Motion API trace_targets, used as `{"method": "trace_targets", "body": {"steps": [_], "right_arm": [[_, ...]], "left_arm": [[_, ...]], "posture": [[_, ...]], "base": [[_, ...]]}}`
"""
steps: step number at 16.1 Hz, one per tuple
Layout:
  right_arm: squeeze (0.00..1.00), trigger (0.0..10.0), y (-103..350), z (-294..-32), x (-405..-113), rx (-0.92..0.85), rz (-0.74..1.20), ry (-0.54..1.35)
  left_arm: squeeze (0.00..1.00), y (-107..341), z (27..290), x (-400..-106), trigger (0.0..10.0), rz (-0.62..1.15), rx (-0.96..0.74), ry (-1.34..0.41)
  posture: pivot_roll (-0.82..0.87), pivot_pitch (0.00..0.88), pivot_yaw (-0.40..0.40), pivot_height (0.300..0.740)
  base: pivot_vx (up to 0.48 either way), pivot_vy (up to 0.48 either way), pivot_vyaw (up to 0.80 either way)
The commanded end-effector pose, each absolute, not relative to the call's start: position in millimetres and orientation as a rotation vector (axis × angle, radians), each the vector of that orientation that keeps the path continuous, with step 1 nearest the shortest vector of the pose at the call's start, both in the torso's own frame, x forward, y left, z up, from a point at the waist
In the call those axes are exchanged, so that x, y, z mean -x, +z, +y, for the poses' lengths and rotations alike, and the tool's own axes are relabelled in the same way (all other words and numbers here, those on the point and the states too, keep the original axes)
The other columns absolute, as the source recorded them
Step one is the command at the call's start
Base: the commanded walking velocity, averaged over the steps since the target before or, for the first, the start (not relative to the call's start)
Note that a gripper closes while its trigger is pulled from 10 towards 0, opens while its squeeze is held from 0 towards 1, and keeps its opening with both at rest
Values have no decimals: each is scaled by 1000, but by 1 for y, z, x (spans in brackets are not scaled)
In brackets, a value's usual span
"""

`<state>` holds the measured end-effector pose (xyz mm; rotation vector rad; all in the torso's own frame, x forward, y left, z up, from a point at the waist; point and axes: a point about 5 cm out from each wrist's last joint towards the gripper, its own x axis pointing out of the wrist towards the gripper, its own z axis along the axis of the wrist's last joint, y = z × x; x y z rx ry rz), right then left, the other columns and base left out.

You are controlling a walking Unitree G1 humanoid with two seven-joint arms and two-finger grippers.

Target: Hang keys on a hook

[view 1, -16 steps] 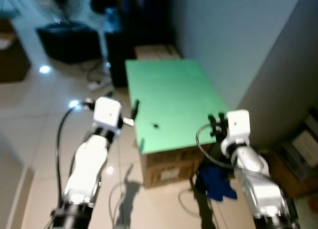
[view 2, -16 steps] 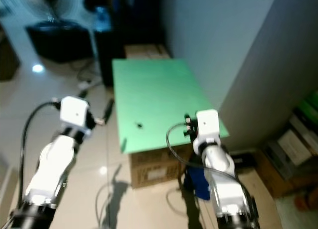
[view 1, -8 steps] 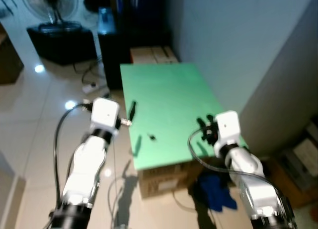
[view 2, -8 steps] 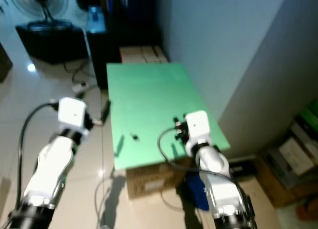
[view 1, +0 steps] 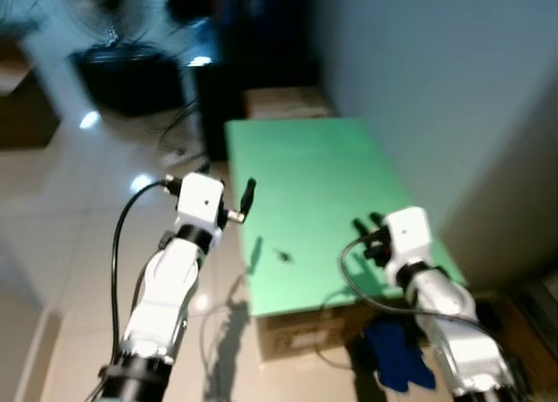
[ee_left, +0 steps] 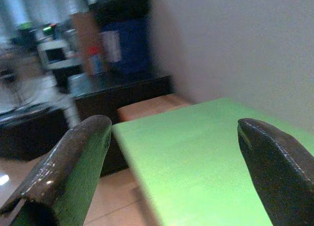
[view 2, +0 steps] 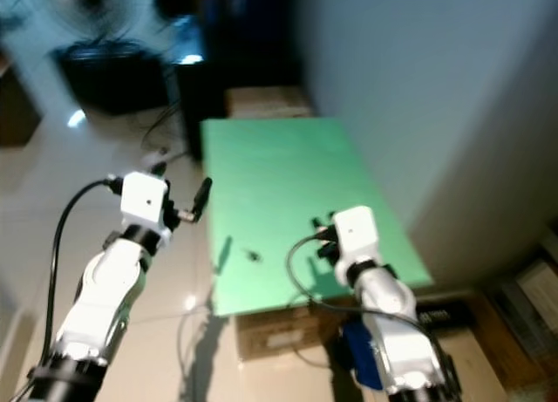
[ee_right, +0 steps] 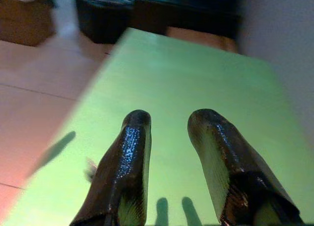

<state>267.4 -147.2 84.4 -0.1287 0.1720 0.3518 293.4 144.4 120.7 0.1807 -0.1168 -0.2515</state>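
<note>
**Left eye view: keys lie flat on the green tabletop, nothing held**

Left eye view shows the keys (view 1: 283, 256) as a small dark speck on the green table (view 1: 323, 171), near its front edge and towards its left side, between the two arms. Blur hides their shape, so ring and blades cannot be told apart. As a judgement: keys are light, hard and stiff, loosely jointed on a ring, and they lie low against a smooth top, so they may skid or splay when pinched. The ring, or wherever the bunch stands highest, looks the best place to take hold, with the fingers coming down from above.

The left gripper (view 1: 248, 194) hangs over the table's left edge, its fingers spread wide in the left wrist view with nothing between them. The right gripper (view 1: 365, 225) sits above the table's right front part, well apart from the keys; its fingers (ee_right: 128, 152) are slightly parted with a narrow gap and pinch nothing.

No hook can be made out. A cardboard box (view 1: 305, 328) sits under the table, a blue cloth (view 1: 397, 358) lies on the floor by the right arm, and a fan (view 1: 113, 10) and dark furniture stand behind. The stretch of tabletop between the keys and either gripper looks bare.
</note>
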Motion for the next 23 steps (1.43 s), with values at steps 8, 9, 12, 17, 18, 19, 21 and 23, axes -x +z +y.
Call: {"method": "trace_targets", "body": {"steps": [8, 9, 12, 17, 18, 19, 21, 23], "right_arm": [[0, 10000, 75, -157, -252, 143, 220, 328], [0, 10000, 73, -159, -250, 139, 233, 322], [0, 10000, 73, -157, -249, 74, 236, 319], [0, 10000, 73, -157, -250, 102, 236, 343], [0, 10000, 74, -157, -250, 107, 236, 344], [0, 10000, 73, -158, -251, 130, 245, 344], [0, 10000, 73, -159, -255, 157, 247, 350], [0, 10000, 74, -161, -258, 145, 260, 319]], "left_arm": [[0, 116, 139, -289, 10000, -87, -186, -302], [0, 115, 137, -287, 10000, -80, -187, -315], [0, 112, 136, -285, 10000, -72, -196, -330], [0, 111, 139, -284, 10000, -55, -186, -321], [0, 110, 139, -284, 10000, -55, -187, -318], [0, 110, 138, -284, 10000, -54, -191, -314], [0, 111, 137, -287, 10000, -64, -208, -318], [0, 111, 139, -286, 10000, -67, -211, -313]], "posture": [[-120, 39, -4, 740], [-120, 40, -3, 740], [-122, 33, 3, 740], [-128, 11, -6, 740], [-129, 10, -8, 740], [-129, 10, -8, 740], [-130, 24, -11, 740], [-127, 26, -16, 740]], "base": [[296, 0, 0], [289, 0, 0], [289, 0, -533], [53, 0, -160], [0, 0, 0], [0, 0, 0], [0, 0, 0], [0, 0, 0]]}}
